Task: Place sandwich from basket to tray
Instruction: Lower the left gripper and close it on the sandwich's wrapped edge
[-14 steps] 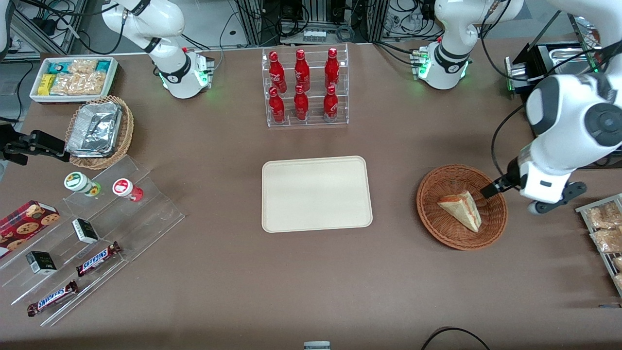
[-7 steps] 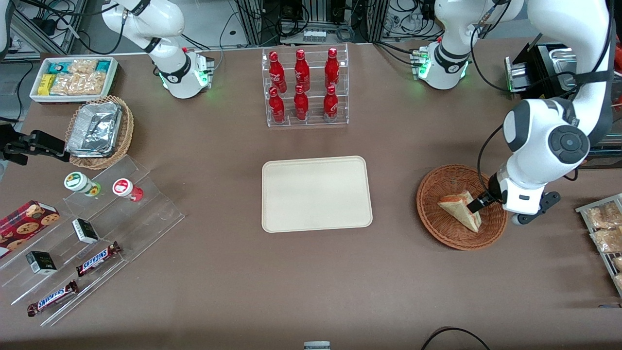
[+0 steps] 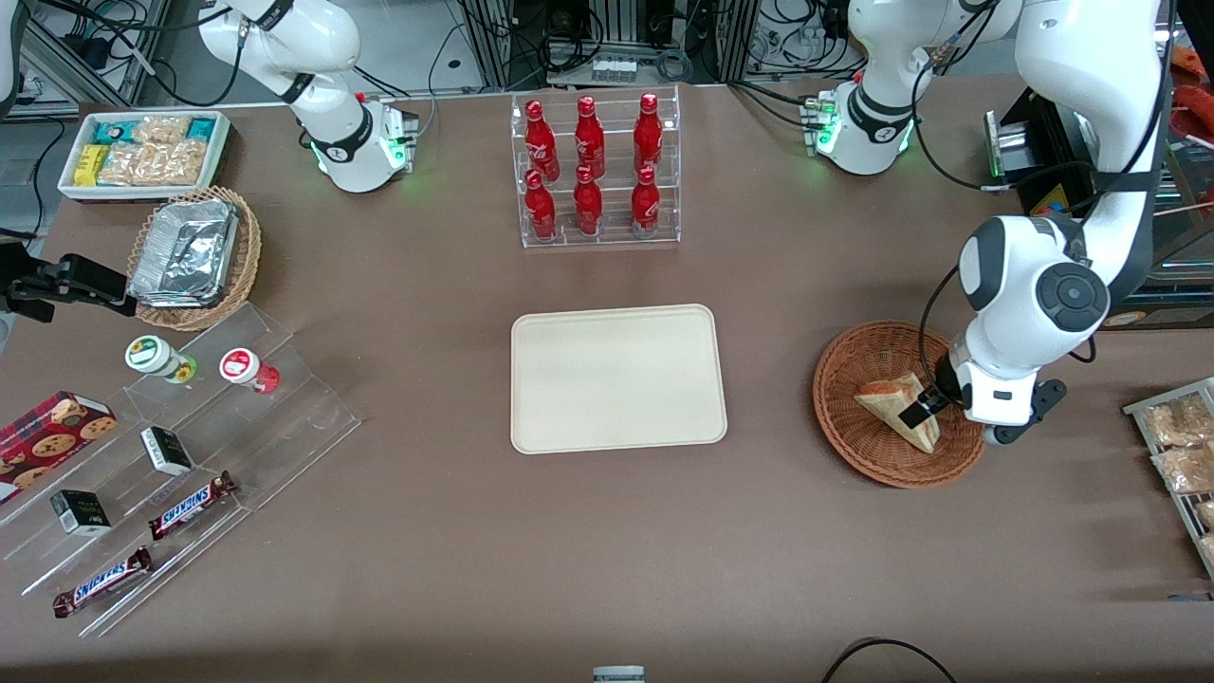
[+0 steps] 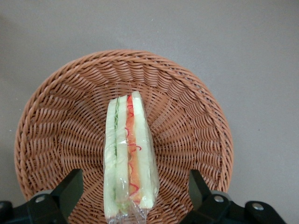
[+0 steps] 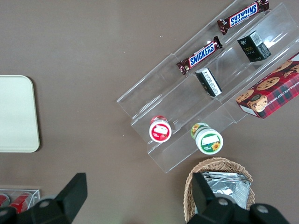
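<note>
1. Front view: your gripper (image 3: 918,412) hangs over the sandwich (image 3: 895,406) in the basket (image 3: 858,438); the tray (image 3: 616,378) waits empty.
2. Left wrist view: jaws stand wide around the sandwich (image 4: 128,154). If you close too hard, the soft bread may crush or slip out.

The tray (image 5: 16,114) shows rounded corners and lies bare on the brown table (image 5: 93,46). Well apart from it stands a clear stepped display stand (image 5: 187,107). Its steps carry two Snickers bars (image 5: 200,55), two dark boxes (image 5: 208,81), a cookie box (image 5: 271,91), a red-lidded jar (image 5: 160,130) and a green-lidded jar (image 5: 207,137). Just beside the jars sits a wicker basket (image 5: 194,179) holding foil containers (image 5: 224,184).
</note>
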Available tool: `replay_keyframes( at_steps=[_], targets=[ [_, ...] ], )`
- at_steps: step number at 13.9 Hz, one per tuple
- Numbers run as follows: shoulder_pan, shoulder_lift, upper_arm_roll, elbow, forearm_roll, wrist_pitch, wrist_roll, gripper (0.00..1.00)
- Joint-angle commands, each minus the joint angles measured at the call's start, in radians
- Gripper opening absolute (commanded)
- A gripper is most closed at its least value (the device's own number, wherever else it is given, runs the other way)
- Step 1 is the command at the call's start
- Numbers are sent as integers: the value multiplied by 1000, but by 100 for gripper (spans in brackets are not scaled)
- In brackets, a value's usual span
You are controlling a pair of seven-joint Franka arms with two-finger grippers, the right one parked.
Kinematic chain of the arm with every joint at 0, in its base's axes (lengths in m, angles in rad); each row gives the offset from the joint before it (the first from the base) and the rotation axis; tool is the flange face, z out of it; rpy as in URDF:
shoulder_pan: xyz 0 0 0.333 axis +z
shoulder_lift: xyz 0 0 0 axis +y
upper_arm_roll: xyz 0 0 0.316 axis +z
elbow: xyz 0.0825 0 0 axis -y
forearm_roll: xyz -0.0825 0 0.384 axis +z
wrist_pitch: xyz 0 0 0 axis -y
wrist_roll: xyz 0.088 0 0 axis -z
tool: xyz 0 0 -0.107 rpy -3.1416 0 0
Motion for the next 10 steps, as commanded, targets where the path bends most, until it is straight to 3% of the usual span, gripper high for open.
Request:
replay_keyframes(
  at_steps=[1,10],
  targets=[
    [-8,-13,2,-65,-8,66,-23,100],
    [-25,17,2,-109,-10,144,-67,100]
  ],
)
